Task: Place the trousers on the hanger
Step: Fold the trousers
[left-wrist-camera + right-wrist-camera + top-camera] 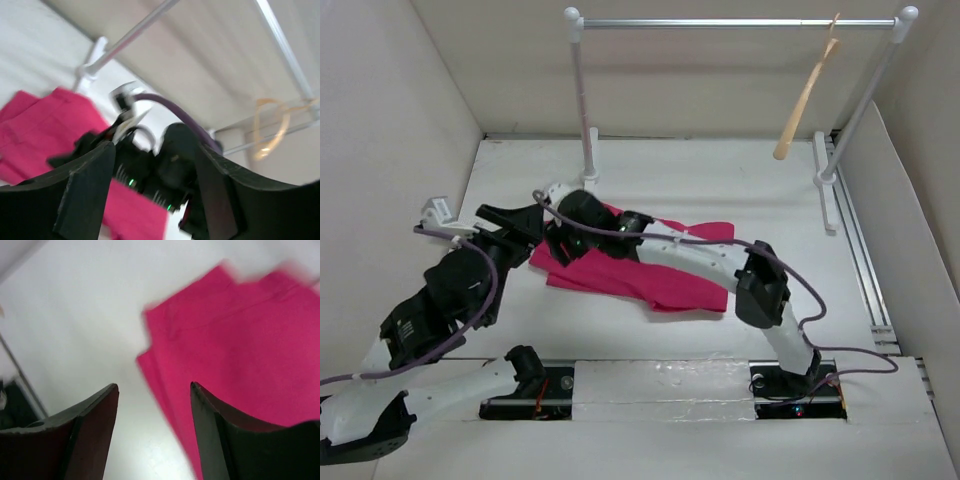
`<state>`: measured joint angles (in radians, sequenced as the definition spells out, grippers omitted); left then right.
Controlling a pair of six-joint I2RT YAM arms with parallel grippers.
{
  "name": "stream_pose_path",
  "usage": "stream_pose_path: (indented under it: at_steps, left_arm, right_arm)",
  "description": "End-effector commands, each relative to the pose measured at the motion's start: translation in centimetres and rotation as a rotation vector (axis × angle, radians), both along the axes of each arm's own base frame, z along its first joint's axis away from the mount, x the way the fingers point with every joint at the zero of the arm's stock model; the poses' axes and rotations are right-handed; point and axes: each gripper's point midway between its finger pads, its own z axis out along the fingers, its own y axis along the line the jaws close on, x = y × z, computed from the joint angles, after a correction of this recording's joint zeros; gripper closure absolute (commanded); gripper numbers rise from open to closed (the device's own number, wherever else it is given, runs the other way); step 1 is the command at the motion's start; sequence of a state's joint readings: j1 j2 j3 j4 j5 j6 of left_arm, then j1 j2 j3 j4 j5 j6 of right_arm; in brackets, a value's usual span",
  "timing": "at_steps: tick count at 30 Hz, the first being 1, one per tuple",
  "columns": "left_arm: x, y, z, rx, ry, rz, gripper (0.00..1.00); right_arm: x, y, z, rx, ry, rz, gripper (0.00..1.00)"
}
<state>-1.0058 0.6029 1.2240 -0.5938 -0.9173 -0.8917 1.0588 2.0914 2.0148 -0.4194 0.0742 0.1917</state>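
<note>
Left gripper and right gripper both stand unclenched, dark blunt fingers parted and gripping nothing, at the left end of the trousers (soft magenta cloth, folded flat). These lie in front of the clothes rail, long axis roughly parallel to its metal bar; the slim curved wooden hanger dangles slanted from the rail's right end

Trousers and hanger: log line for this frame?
trousers: flat on table | hanger: on clothes rail, bare | left gripper: open, empty | right gripper: open, empty, above trousers edge
</note>
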Motion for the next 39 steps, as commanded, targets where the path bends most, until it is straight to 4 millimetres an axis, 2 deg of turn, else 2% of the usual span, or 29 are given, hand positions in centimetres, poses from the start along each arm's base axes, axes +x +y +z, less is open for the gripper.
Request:
stream_pose_path:
  at_steps: [1, 2, 3, 4, 5, 6, 7, 8, 9, 10, 11, 12, 13, 14, 15, 16, 20, 21, 23, 24, 26, 27, 29, 30, 34, 35, 36, 37, 39]
  left_arm:
    - [1.0, 0.2, -4.3, 0.112, 0.105, 0.097, 0.39]
    - [1.1, 0.0, -4.7, 0.113, 0.108, 0.092, 0.33]
    - [1.4, -0.6, -5.7, 0.131, 0.114, 0.09, 0.32]
    - [1.8, -1.0, -6.5, 0.148, 0.123, 0.093, 0.32]
    - [2.2, -1.7, -8.5, 0.18, 0.147, 0.098, 0.3]
    - [2.5, -2.3, -9.7, 0.201, 0.162, 0.09, 0.3]
    - [3.9, -5.0, -13.5, 0.275, 0.222, 0.064, 0.3]
    - [3.9, -5.0, -13.5, 0.276, 0.223, 0.064, 0.3]
    - [4.4, -6.3, -14.4, 0.273, 0.226, 0.04, 0.3]
    - [5.0, -8.4, -16.4, 0.321, 0.259, -0.009, 0.3]
    - [5.6, -9.2, -17.5, 0.384, 0.274, -0.034, 0.3]
    - [7.4, -9.2, -17.7, 0.37, 0.286, -0.013, 0.3]
    - [8.5, -11.0, -20.7, 0.407, 0.375, -0.102, 0.3]
    - [9.8, -11.1, -22.0, 0.449, 0.411, -0.142, 0.31]
    - [11.4, -11.7, -22.4, 0.422, 0.416, -0.174, 0.32]
    - [13.2, -10.9, -25.5, 0.421, 0.509, -0.199, 0.32]
    - [16.2, -6.0, -31.8, 0.362, 0.728, -0.136, 0.34]
    - [15.6, -4.7, -33.7, 0.329, 0.787, -0.114, 0.34]
    - [14.7, -1.1, -36.3, 0.26, 0.872, -0.027, 0.36]
    - [12.3, 0.4, -38.7, 0.245, 0.944, 0.022, 0.37]
    - [10.9, 2.4, -39.0, 0.168, 0.937, 0.108, 0.37]
    - [8.7, 3.0, -40.6, 0.151, 0.979, 0.12, 0.37]
    - [7.8, 3.7, -39.7, 0.092, 0.942, 0.168, 0.37]
    - [6.3, 4.3, -40.3, 0.087, 0.978, 0.192, 0.37]
    - [5.4, 4.3, -36.7, 0.025, 0.87, 0.208, 0.37]
    - [4.8, 4.3, -36.2, 0.016, 0.872, 0.206, 0.37]
    - [5.6, 4.1, -32.5, 0.001, 0.751, 0.186, 0.39]
    - [5.6, 4.1, -32.5, 0.001, 0.75, 0.185, 0.39]
    - [7.1, 3.5, -27.6, 0.035, 0.59, 0.12, 0.49]
  right_arm:
    - [-5.0, 0.7, 0.3, -0.024, 0.043, 0.085, 0.35]
    - [-5.4, -0.5, 2.4, 0.013, 0.025, 0.073, 0.35]
    - [-6.1, -2.3, -0.8, -0.048, 0.059, 0.058, 0.35]
    - [-5.7, -3.6, -0.7, -0.039, 0.05, 0.031, 0.36]
    - [-5.2, -6.1, 1.6, 0.001, 0.036, -0.002, 0.38]
    - [-5.7, -8.9, -1.9, -0.065, 0.081, -0.024, 0.42]
    - [-5.7, -14.6, -4.3, -0.101, 0.117, -0.104, 0.61]
    - [-5.7, -14.6, -4.4, -0.101, 0.117, -0.104, 0.61]
    - [-4.9, -17.5, -3.6, -0.069, 0.118, -0.165, 0.72]
    - [-5.8, -20.2, -7.5, -0.121, 0.169, -0.187, 0.93]
    - [-5.9, -22.0, -8.6, -0.128, 0.184, -0.213, 1.0]
    - [-5.8, -23.5, -9.4, -0.128, 0.189, -0.229, 1.0]
    - [-4.6, -25.1, -8.5, -0.074, 0.154, -0.262, 1.0]
    - [-5.8, -26.1, -11.1, -0.084, 0.207, -0.235, 1.0]
    - [-5.7, -26.9, -11.4, -0.081, 0.206, -0.233, 1.0]
    - [-5.4, -28.1, -12.0, -0.087, 0.222, -0.259, 1.0]
    - [-6.7, -30.4, -15.0, -0.14, 0.28, -0.297, 1.0]
    - [-7.5, -31.7, -16.8, -0.163, 0.315, -0.324, 1.0]
    - [-7.6, -33.1, -17.9, -0.15, 0.344, -0.359, 1.0]
    - [-8.4, -34.0, -19.3, -0.168, 0.377, -0.373, 1.0]
    - [-8.8, -34.8, -20.2, -0.172, 0.401, -0.385, 1.0]
    - [-9.0, -35.3, -20.5, -0.179, 0.407, -0.394, 1.0]
    - [-9.7, -36.2, -21.2, -0.21, 0.427, -0.41, 1.0]
    - [-9.8, -36.3, -21.2, -0.215, 0.422, -0.403, 1.0]
    - [-10.5, -36.4, -20.7, -0.234, 0.448, -0.353, 1.0]
    - [-9.8, -35.4, -19.1, -0.21, 0.429, -0.32, 0.97]
    - [-10.5, -34.7, -16.7, -0.221, 0.429, -0.247, 0.72]
    - [-9.1, -33.9, -14.6, -0.185, 0.385, -0.244, 0.72]
    - [-8.6, -33.5, -10.4, -0.176, 0.324, -0.215, 0.49]
